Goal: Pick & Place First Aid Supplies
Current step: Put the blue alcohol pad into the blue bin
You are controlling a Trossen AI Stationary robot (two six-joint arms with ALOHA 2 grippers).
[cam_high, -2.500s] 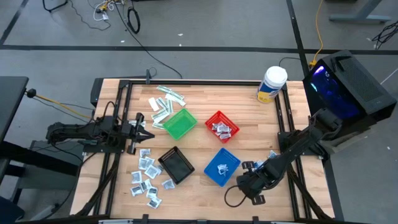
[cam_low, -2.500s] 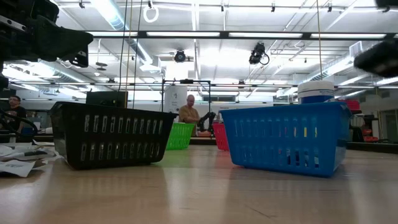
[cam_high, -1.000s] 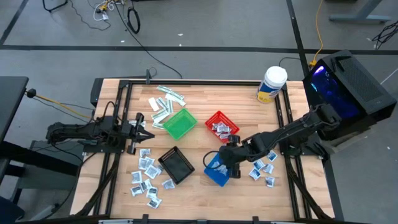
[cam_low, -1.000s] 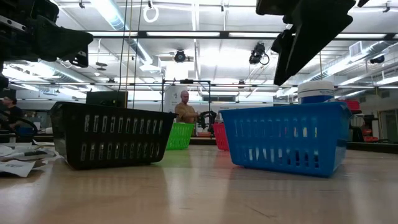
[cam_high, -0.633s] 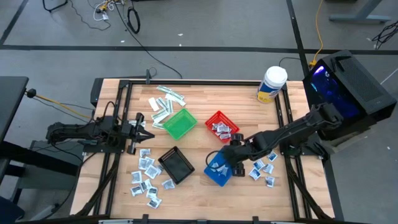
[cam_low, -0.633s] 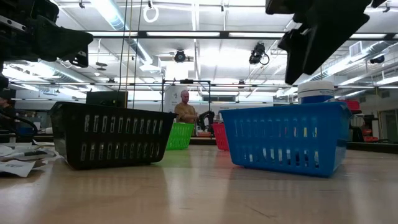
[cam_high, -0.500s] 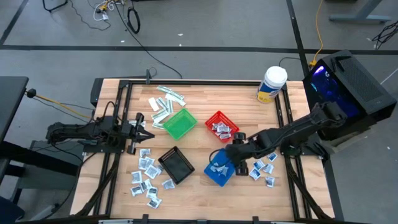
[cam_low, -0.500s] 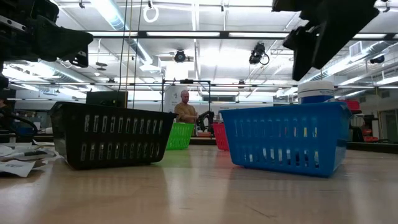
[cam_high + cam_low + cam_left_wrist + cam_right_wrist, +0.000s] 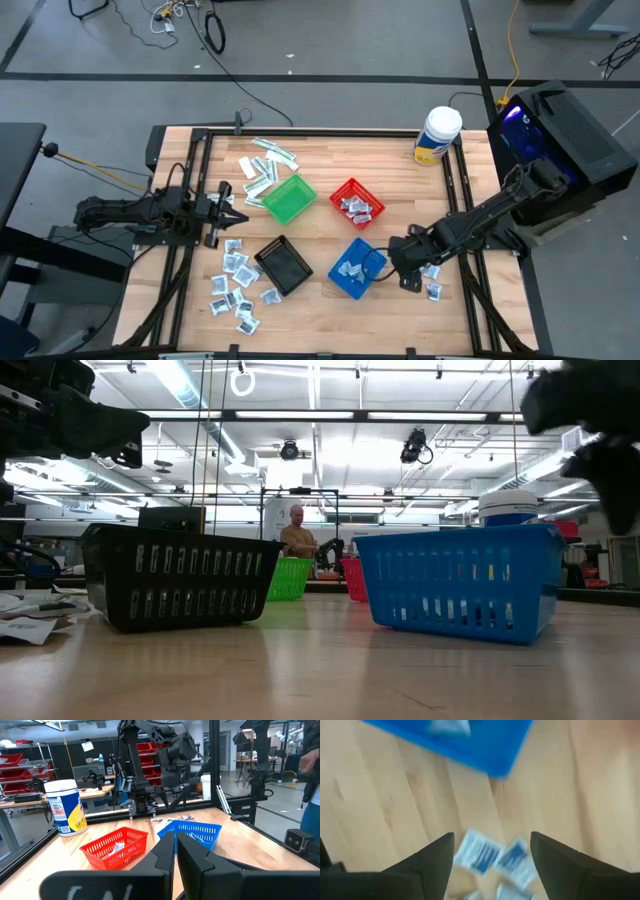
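Now right claw point(image 9: 404, 268) wide apart, empty, above sachets point(image 9: 428, 272); left claw point(image 9: 232, 210) together

left arm point(image 9: 130, 213): dark, near-black links joined in a chain; black cables run along it
left gripper point(image 9: 176, 851): two dark, flat, tapering fingers point(image 9: 162, 855); matte surface, angular edges
left wrist housing point(image 9: 105, 885): dark block with a faint pale marking, unreadable
right arm point(image 9: 490, 212): dark, slim links with rounded joints; a black cable loops near its wrist
right gripper point(image 9: 492, 855): two dark, wedge-shaped fingers point(image 9: 431, 857); smooth, plain faces
screws, labels on arms: too small to tell
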